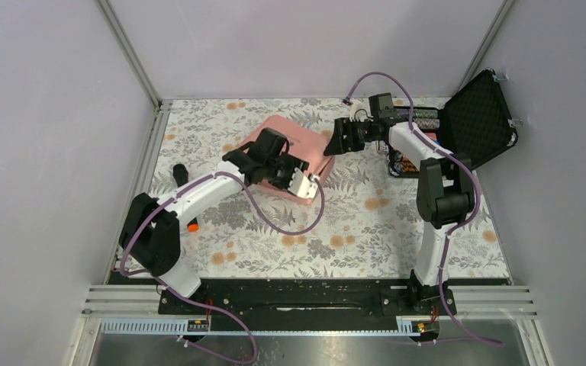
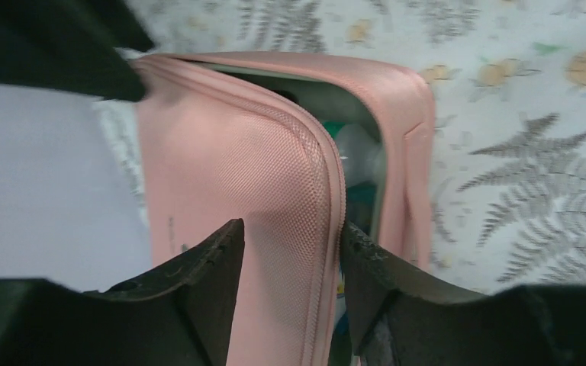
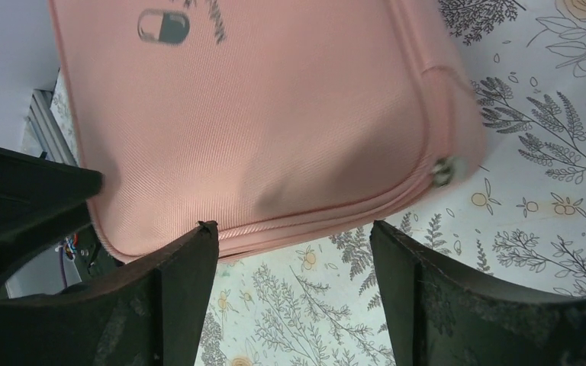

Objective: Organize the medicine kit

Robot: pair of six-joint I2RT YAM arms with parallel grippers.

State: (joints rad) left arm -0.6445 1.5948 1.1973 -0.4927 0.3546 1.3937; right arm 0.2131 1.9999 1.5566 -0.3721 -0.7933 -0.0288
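Note:
The medicine kit (image 1: 294, 131), a pink soft case, lies at the back middle of the flowered table. My left gripper (image 1: 243, 158) is at its front right edge. In the left wrist view its jaws (image 2: 290, 236) are closing on the rim of the kit's lid (image 2: 229, 152), one finger on the outside and one inside by the zipper. The lid is lifted a little, and pale and teal contents (image 2: 359, 160) show in the gap. My right gripper (image 1: 336, 141) stands open at the kit's right side. In the right wrist view its fingers (image 3: 294, 232) hold nothing, just short of the kit's edge (image 3: 259, 99) near the zipper pull (image 3: 444, 169).
A black hard case (image 1: 477, 118) stands open at the back right, with colourful chips (image 1: 420, 118) in its tray, close behind the right arm. A small black thing (image 1: 179, 174) and an orange-tipped thing (image 1: 193, 226) lie by the left arm. Grey walls close in both sides.

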